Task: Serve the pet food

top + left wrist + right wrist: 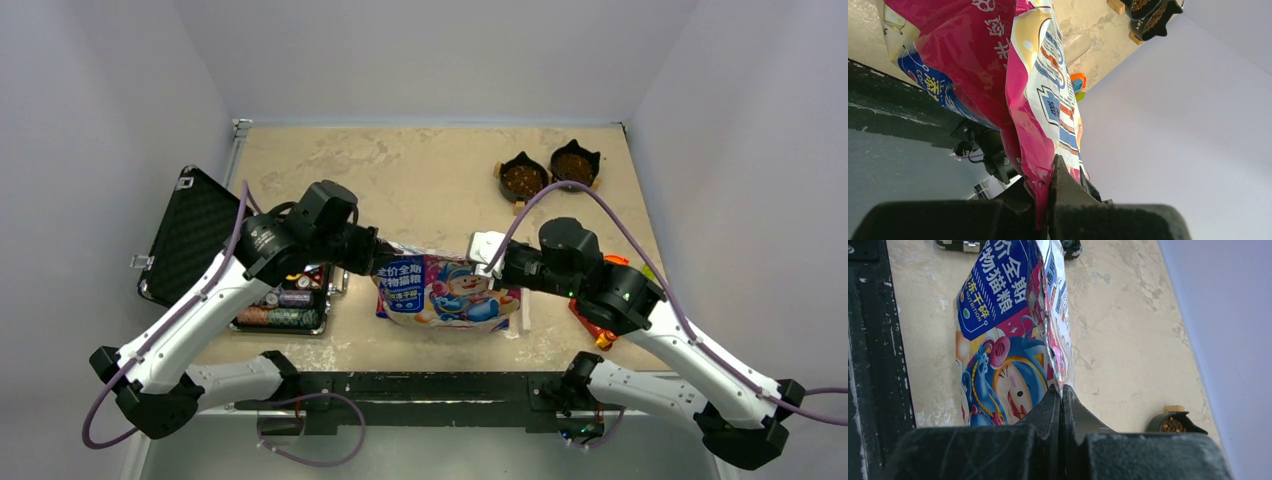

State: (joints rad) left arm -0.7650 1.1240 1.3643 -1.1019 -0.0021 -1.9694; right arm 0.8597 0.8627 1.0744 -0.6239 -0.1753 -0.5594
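Pet food bag (445,290) held at both ends: left jaws pinching one edge, right jaws pinching opposite edge.

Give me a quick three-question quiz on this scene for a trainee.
1. What are the left gripper and the right gripper each shut on?
2. True or false: the two black bowls are empty.
3. On which side does the open chip case lie? A) the left arm's B) the right arm's C) at the far edge, by the bowls

Key
1. The pet food bag, one gripper at each end.
2. False: both hold brown kibble.
3. A
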